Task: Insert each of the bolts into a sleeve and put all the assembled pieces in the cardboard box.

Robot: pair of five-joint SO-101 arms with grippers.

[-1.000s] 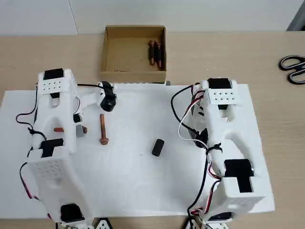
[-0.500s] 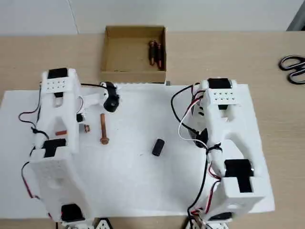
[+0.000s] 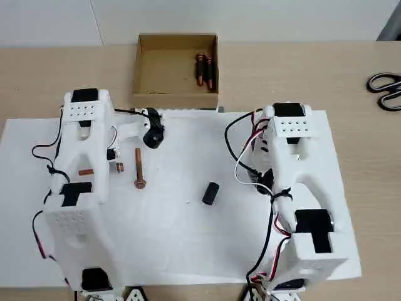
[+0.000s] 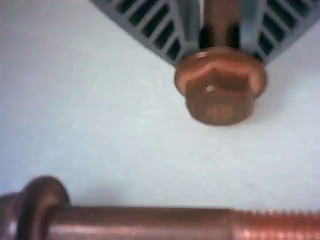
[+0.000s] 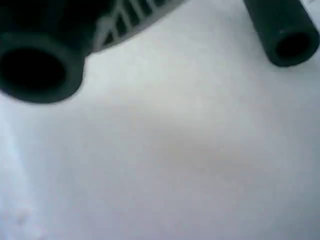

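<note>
Two bolts were outside the cardboard box (image 3: pixel 135 69). The held bolt (image 4: pixel 220 87) was pinched by its shank between the left arm's fingers (image 4: pixel 150 25), with its head free, low over the white sheet (image 3: pixel 188 244) on the desk (image 3: pixel 313 69). The loose bolt (image 3: pixel 139 168) lay just beside it, long axis running toward the box, head at the end away from the box, crosswise to the held bolt.

The right arm's fingers (image 5: pixel 125 20) appeared closed on a held sleeve (image 5: pixel 35 70), bore open; the grip was partly hidden, so this entry is tentative. The loose sleeve (image 3: pixel 210 193) lay farther from the box than the loose bolt, between the arms. Assembled pieces (image 3: pixel 205 69) lay inside the box.

Judgement: mating came next. The held bolt and held sleeve were well apart, and their axes needed lining up.
</note>
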